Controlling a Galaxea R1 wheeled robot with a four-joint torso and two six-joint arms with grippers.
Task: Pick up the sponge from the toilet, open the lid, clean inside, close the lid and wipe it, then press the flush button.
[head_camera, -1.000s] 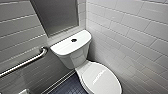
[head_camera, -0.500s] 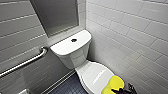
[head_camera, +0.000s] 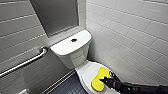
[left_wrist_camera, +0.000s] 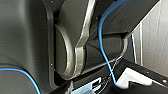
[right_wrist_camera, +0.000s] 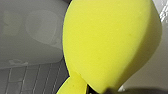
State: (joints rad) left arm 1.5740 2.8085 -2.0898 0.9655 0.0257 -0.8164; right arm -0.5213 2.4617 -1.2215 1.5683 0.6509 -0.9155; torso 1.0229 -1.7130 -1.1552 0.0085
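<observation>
Since right tool is clamped on the sponge, I call pickup done. Lid right under the tool is down; opening, bowl clean, wipe and flush button beyond it all remain.

Matt foam sponge, glossy ceramic toilet, metal rail

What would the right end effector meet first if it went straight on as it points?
Probably the lid: the right end effector, holding the sponge over the lid, points toward it; depth unclear.
</observation>
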